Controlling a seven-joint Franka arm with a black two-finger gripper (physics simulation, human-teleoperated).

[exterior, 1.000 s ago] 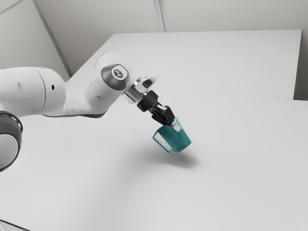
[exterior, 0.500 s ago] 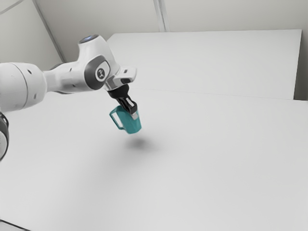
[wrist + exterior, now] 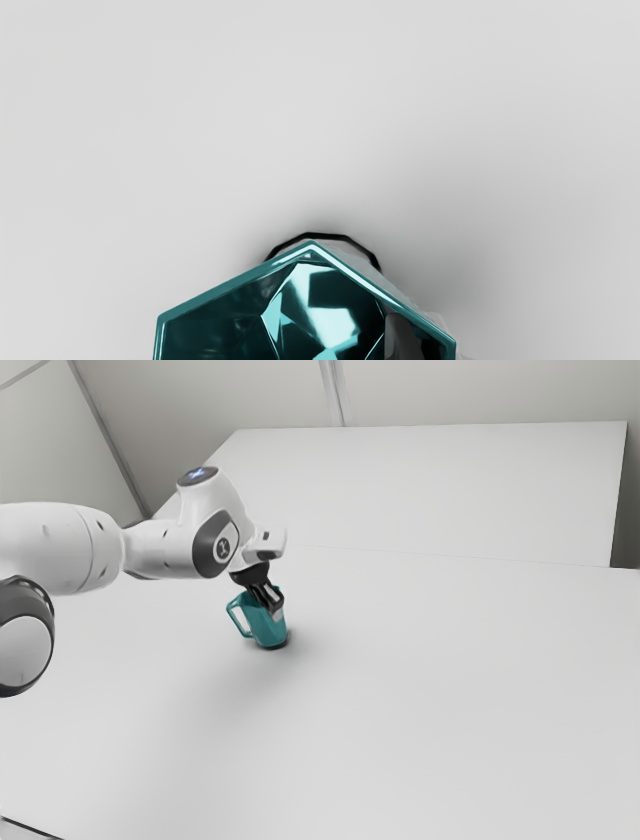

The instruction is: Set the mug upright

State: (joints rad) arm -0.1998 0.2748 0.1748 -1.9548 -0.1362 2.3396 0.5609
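Gripping a glossy teal mug by its faceted wall, black hand, rim up, smooth pale table

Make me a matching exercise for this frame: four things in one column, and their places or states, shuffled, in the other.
A. mug
B. mug's handle
C. gripper
D. arm

1. mostly white, coming in from the exterior view's left
2. open end up, base down at the tabletop
3. black, one finger inside the rim
4. teal, jutting toward the exterior view's left

Pairs: A-2, B-4, C-3, D-1
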